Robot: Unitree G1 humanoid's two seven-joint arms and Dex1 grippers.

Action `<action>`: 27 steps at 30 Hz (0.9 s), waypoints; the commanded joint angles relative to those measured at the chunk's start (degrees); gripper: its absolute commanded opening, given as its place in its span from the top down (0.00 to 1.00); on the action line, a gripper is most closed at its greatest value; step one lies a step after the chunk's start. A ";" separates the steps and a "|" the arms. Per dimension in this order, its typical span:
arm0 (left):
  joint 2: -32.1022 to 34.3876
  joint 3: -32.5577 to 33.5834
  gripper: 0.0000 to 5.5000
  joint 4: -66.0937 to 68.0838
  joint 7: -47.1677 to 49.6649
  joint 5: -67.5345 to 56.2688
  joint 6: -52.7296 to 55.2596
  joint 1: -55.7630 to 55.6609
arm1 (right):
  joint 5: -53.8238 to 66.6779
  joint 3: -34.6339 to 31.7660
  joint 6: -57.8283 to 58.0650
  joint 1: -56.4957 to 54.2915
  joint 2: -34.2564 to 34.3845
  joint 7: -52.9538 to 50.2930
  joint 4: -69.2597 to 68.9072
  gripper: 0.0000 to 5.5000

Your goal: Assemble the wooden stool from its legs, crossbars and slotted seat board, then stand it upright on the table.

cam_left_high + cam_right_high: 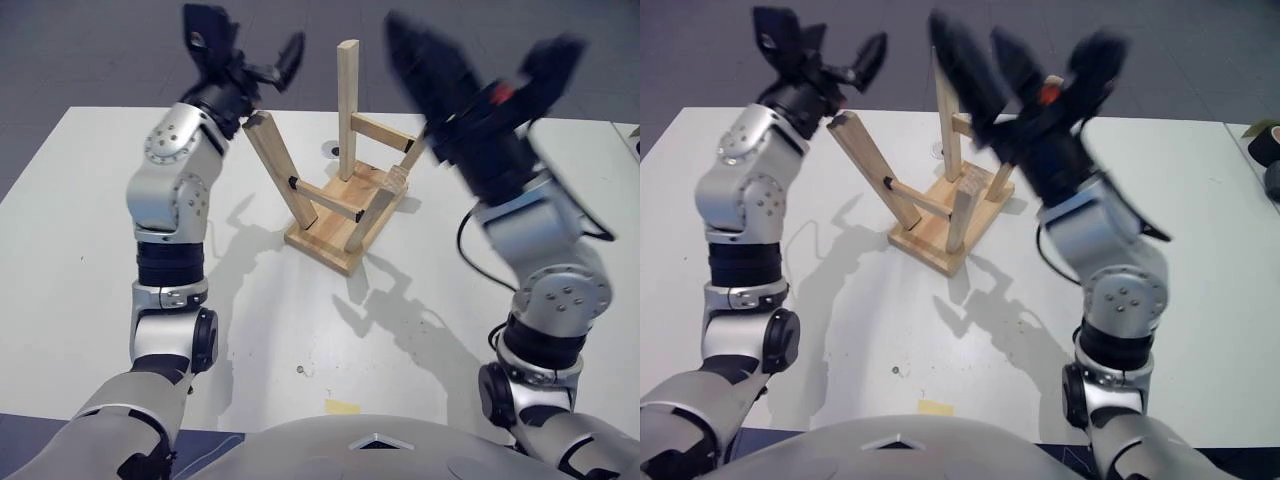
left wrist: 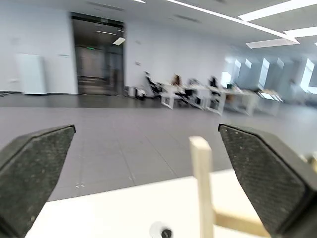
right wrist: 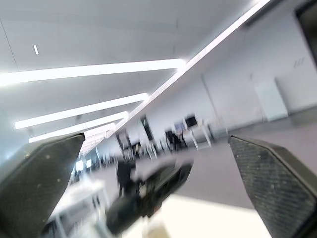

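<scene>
Head pair: above the arms, facing forward and down, close over the table (image 1: 80,200) and stool (image 1: 335,240).
Left wrist: level, between the left gripper's fingers (image 2: 267,173), past a stool leg (image 2: 200,188) into the room.
Right wrist: tilted up between the right gripper's fingers (image 3: 272,183) toward the ceiling (image 3: 99,29).
Shared: both eyes, same tabletop.

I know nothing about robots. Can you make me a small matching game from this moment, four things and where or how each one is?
Things
1. seat board
2. left gripper
3. farthest leg
4. yellow scrap

States
A. near the front edge of the table
B. lying flat, legs rising from it
C. jaws wide open, raised by the top of the slanted leg
D. pointing straight up

Pairs: 1-B, 2-C, 3-D, 4-A
</scene>
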 commanded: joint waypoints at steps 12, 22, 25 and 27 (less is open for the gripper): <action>8.85 8.26 0.02 4.11 9.64 9.78 -2.69 6.21 | -22.74 21.07 9.77 23.49 -9.35 11.64 -4.30 0.02; 12.98 6.91 0.02 6.94 0.25 10.32 -6.01 13.18 | -20.38 21.30 11.59 38.60 -22.14 35.88 -6.53 0.02; 17.42 4.79 0.02 8.36 -10.24 10.30 -7.43 19.69 | -26.65 19.77 7.67 41.77 -25.49 40.36 -0.48 0.02; 20.82 2.98 0.02 7.86 -19.10 9.81 -9.26 24.56 | -30.80 16.70 4.07 40.03 -24.41 39.21 6.30 0.02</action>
